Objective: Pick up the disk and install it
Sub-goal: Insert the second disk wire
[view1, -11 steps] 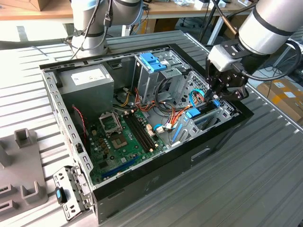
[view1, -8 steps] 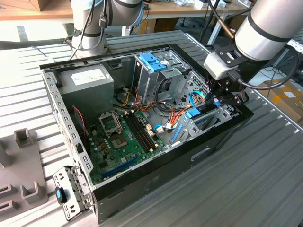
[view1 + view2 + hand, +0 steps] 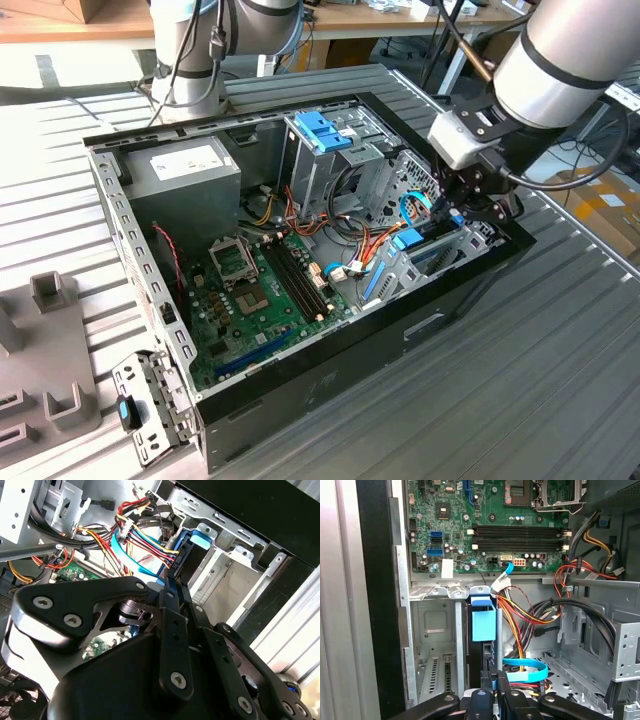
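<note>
Disk [image 3: 483, 622] sits on edge in the drive bay of the open computer case [image 3: 330, 370], straight ahead of the hand [image 3: 495, 677]. Its blue plastic rail and pull tab face the first wrist view. The metal body shows as a dark strip running from the tab back toward the fingertips. From this angle its label is turned away, so no writing on it can be read.

The hand is clenched, its two black fingers [image 3: 170, 630] drawn together with no clear gap. The tips are just short of the blue rail, and I cannot tell whether they touch it or pinch anything. In the exterior view the hand reaches down into the case's corner bay, with the blue of the disk just beside it.

A flat blue data cable [image 3: 525, 669] curls right next to the fingertips. A bundle of red, yellow and orange wires [image 3: 520, 615] runs close alongside the disk. Farther ahead of the hand lies the green motherboard [image 3: 485, 530] with its black memory slots [image 3: 517, 537]. Small white markings are printed on the board, too fine to read.

Well beyond the hand, at the far end of the case, is the grey power supply [image 3: 185, 170]. It has a white label whose print is too small to make out. A bare blue bracket [image 3: 322, 130] rests on the drive cage between the two. The case lies on the ribbed metal bench [image 3: 500, 400].
</note>
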You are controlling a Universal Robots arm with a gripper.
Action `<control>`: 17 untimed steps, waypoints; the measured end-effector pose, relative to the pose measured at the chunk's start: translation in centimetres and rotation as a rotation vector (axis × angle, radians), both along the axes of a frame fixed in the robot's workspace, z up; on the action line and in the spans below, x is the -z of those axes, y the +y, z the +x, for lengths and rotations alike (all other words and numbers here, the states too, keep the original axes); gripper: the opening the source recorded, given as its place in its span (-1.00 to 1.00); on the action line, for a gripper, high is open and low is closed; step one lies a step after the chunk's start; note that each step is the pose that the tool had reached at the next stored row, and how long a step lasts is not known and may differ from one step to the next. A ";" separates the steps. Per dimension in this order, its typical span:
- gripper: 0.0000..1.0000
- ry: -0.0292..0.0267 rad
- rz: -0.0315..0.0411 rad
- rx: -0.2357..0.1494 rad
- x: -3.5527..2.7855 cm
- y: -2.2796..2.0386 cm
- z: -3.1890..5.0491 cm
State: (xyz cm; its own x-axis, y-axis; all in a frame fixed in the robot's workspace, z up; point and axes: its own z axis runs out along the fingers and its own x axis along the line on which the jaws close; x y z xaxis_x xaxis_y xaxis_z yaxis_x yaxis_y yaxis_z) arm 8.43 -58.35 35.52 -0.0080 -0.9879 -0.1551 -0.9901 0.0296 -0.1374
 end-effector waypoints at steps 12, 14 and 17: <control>-0.68 0.0000 0.0001 0.000 0.41 0.06 -0.03; -0.68 0.0000 0.0001 0.000 0.48 0.06 -0.03; -0.68 0.0000 0.0000 0.000 0.58 0.06 -0.03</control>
State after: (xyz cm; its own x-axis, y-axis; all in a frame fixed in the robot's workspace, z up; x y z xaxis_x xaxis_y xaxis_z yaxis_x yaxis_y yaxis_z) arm 8.39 -58.29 34.94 -0.0080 -0.9879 -0.1552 -0.9901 0.0296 -0.1374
